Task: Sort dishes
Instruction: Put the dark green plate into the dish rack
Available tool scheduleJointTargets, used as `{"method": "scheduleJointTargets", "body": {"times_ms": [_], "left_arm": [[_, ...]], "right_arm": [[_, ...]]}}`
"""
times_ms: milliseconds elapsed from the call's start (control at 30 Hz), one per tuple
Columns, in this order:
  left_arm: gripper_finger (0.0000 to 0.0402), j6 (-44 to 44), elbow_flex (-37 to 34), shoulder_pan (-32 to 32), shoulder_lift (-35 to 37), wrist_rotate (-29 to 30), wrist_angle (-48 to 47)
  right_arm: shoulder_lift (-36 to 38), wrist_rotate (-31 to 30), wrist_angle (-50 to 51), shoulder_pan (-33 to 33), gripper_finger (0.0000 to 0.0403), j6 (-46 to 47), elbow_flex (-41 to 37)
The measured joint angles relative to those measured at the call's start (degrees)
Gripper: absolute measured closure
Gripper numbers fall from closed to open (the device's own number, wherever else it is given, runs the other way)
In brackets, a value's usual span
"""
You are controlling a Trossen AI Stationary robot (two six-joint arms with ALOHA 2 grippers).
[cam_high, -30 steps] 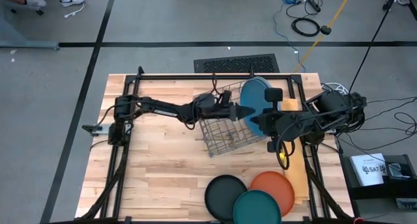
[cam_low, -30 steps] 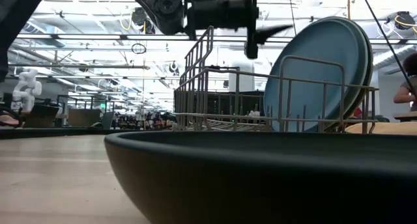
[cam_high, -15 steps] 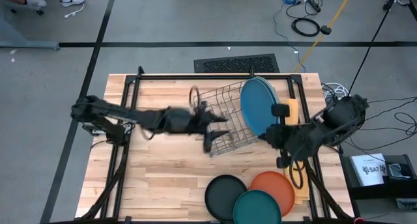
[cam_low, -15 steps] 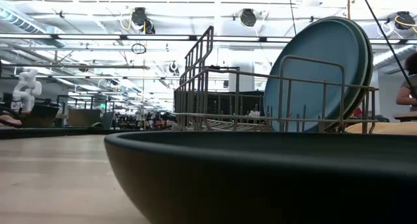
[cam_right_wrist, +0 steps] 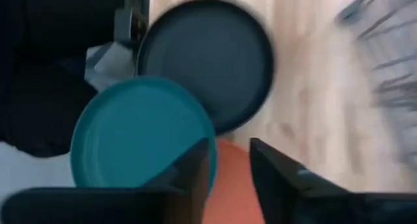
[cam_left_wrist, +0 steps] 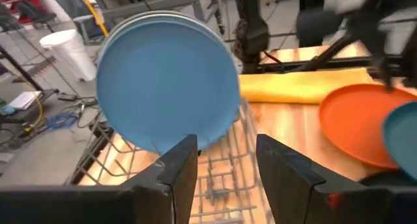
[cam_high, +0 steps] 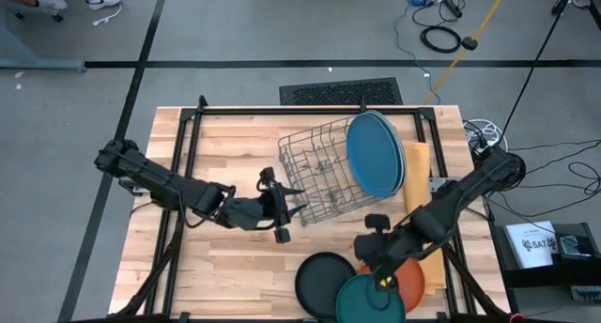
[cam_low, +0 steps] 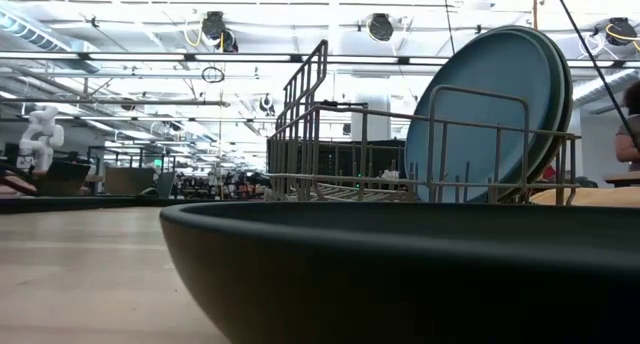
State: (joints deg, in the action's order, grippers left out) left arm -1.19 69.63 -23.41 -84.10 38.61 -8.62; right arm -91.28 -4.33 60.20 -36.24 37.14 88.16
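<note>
Both arms withdrew from rack [cam_high: 319, 173]: left hand [cam_high: 279, 213] lower centre, released; right hand [cam_high: 373, 237] above orange plate [cam_high: 410, 276], fingers parted, empty; blue plates [cam_high: 374, 154] racked upper right

Lighting: bright, even, from overhead ceiling lamps [cam_low: 380, 26]; shadows soft; right wrist view motion-blurred; nearest black plate [cam_low: 400, 269] looms unfocused in low view.

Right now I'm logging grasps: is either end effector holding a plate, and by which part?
Nothing is held. The left end effector is empty beside the wire rack; the right end effector, open, hovers over the orange plate, empty.
</note>
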Motion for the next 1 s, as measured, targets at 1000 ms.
{"method": "scheduleJointTargets", "body": {"times_ms": [1000], "left_arm": [[0.0246,-5.92,0.00,-4.32,0.20,5.36,-5.94]], "right_arm": [[-11.00,18.12,-20.74,2.91,0.0211,-8.20,-17.51]]}}
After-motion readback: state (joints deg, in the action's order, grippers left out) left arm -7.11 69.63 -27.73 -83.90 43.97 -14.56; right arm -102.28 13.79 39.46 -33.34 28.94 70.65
